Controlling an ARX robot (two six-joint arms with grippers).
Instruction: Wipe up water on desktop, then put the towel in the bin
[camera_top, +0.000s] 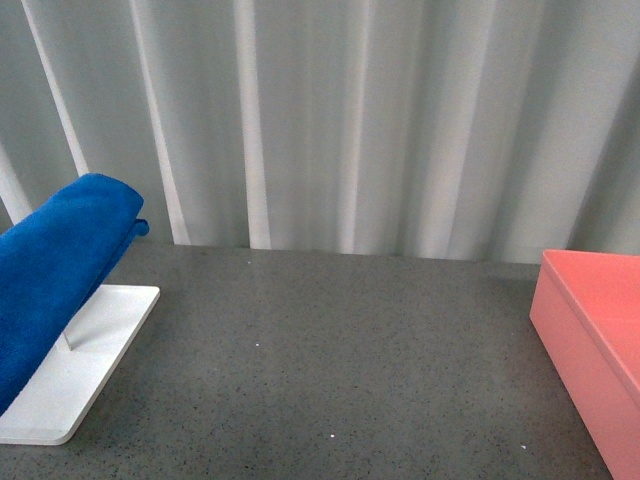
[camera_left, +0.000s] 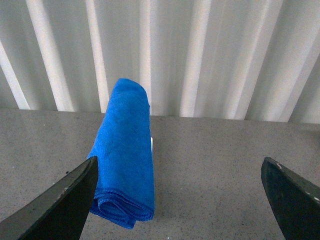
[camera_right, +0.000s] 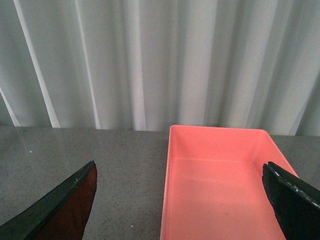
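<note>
Left claw (camera_left: 178, 167) is gaping wide — towel (camera_left: 125, 150) is lying just ahead, its length running away, off-centre between the jaws.

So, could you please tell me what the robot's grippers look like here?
The left gripper has dark, near-black wedge-shaped fingers with paler, scuffed edges; the right gripper has the same, one inner face tinted reddish. No cables or markings are visible, and neither arm shows in the front view.

Backdrop's just a pale grey-white curtain (camera_top: 400, 120) hanging in long vertical pleats, running the full width behind the counter (camera_top: 330, 360). Soft, even light, brighter on the fold ridges.
</note>
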